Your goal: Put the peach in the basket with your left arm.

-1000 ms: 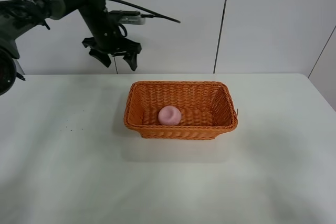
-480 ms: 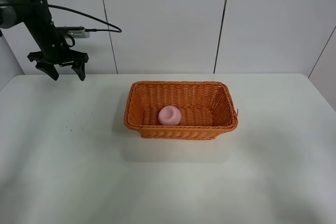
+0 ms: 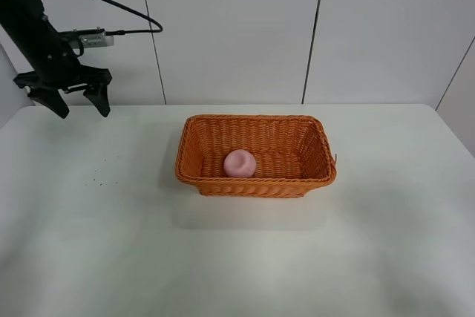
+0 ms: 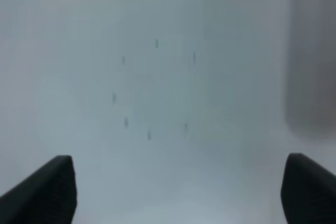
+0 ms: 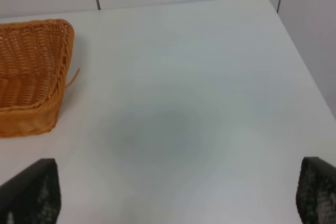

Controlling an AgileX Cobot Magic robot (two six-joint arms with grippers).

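The pale pink peach [image 3: 240, 163] lies inside the orange woven basket [image 3: 323, 155], toward its left half. My left gripper [image 3: 77, 103] is open and empty, raised at the far left by the wall, well away from the basket. In the left wrist view its fingertips [image 4: 50, 187] stand wide apart over bare white table. My right gripper [image 5: 176, 195] is open and empty. The right wrist view shows a corner of the basket [image 5: 31, 72]. The right arm is out of the exterior view.
The white table [image 3: 237, 257] has a few small dark specks [image 3: 100, 172] left of the basket. The table's right edge [image 5: 310, 61] shows in the right wrist view. A white panelled wall stands behind the table.
My left arm has swung away from above the basket's back left to the far left of the table, gripper open throughout. The peach and basket have not moved.
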